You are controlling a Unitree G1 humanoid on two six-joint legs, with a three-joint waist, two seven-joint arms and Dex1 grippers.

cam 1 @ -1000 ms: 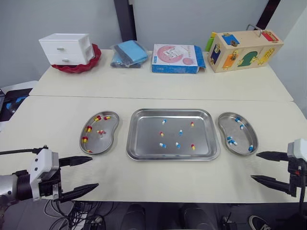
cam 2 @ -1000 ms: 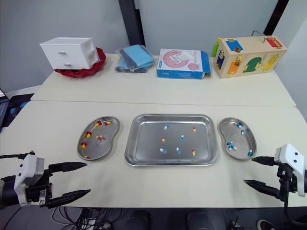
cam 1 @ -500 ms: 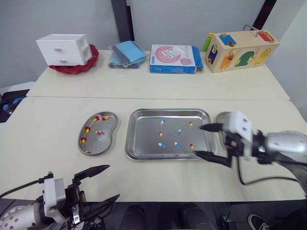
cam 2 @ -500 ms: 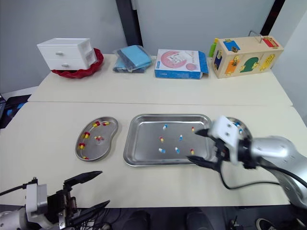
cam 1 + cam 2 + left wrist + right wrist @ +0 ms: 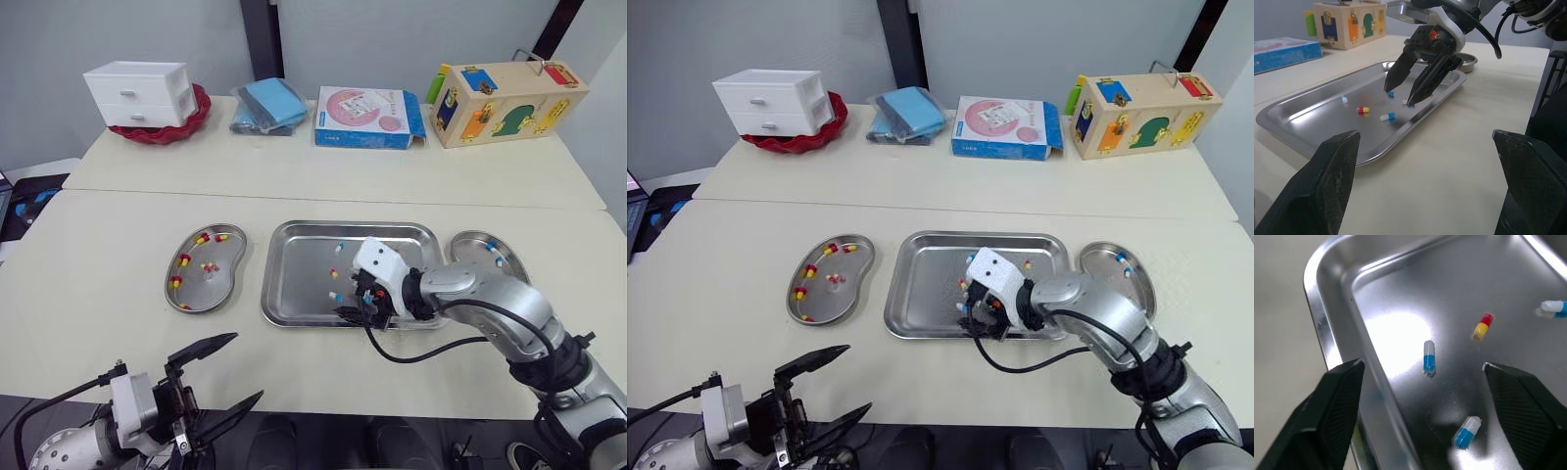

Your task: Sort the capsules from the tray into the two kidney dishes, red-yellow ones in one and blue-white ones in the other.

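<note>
A blue-white capsule [image 5: 1428, 357] lies at the lower middle of the tray [image 5: 294, 264], between the wide-spread jaws of your right gripper [image 5: 1399, 97], not yet held. Other capsules of both colours lie around it. The left kidney dish [image 5: 211, 289] holds red-yellow ones and the right kidney dish [image 5: 468, 245] blue-white, so you're probably past halfway. Your left gripper [image 5: 245, 367] hangs at lower left, jaws wide.
</note>
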